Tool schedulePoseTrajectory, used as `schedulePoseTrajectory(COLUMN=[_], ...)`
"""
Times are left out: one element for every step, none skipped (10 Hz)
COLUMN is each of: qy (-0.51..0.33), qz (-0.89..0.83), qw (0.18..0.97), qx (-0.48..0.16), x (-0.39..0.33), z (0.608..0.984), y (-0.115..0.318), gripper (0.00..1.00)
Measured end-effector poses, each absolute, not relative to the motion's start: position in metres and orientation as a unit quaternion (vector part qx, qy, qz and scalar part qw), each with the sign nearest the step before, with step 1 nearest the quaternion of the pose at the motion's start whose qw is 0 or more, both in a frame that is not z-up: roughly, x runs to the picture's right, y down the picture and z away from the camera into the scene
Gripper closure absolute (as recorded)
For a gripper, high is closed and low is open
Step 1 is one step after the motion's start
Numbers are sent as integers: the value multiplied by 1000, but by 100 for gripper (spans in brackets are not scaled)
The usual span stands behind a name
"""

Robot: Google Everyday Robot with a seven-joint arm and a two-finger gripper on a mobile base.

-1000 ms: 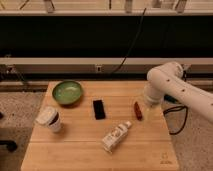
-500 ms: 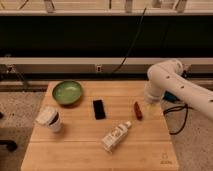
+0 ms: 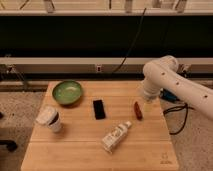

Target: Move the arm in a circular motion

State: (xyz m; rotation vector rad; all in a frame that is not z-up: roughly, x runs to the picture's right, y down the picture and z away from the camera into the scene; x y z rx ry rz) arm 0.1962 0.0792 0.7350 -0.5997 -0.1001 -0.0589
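While I'm watching the feed from my desk, the arm [image 3: 175, 82] sticks in from the right edge of the shot. It's big glossy white tube segments with little dark dots along them. It bends at a fat rounded joint above the back right corner of the wooden table [image 3: 75, 152], then drops to a pale yellowish tip. That tip is the gripper [image 3: 148, 97], and it hangs over the table's back right edge, just to the right of a small reddish-brown thing [image 3: 137, 110] lying on the wood. Whether the gripper is spread or pressed together, I honestly can't tell from this angle.

Rest of the table, for anyone curious:
- green bowl [image 3: 68, 92] at the back left, upright
- black phone [image 3: 99, 109] lying flat roughly in the middle, near the bowl but not touching it
- white bottle [image 3: 116, 137] on its side toward the front, lying diagonally with its cap end pointing back and right, toward the reddish-brown thing
- white cup [image 3: 50, 119] with a lid near the left edge, in front of the bowl

All of those sit apart from each other.

Behind the table there's a pale ledge [image 3: 75, 62] with a dark gap above it, and a black cable [image 3: 131, 47] hangs down across that gap. Off the right side, on the speckled floor [image 3: 192, 145], another black cable [image 3: 184, 122] loops around below the arm.
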Motion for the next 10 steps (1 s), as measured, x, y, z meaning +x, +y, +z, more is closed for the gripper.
schedulePoseTrajectory(qy=[-49,-48,-48,-51,-51,-52,-52,-51,-52,-54], qz=[-31,-34,-36,-38,-42,-44,-45,-47,-52,-57], qw=[953,953,953,953,954,954,954,954,954,954], qx=[-296,-297,-297,-296,-293,-292,-292,-291,-291,-288], x=[197,195,189,178,169,167,167,166,160,152], z=[735,734,732,730,726,723,722,721,722,723], y=[79,78,79,81,82,83,85,85,83,78], gripper=[20,20,20,20,20,20,20,20,20,20])
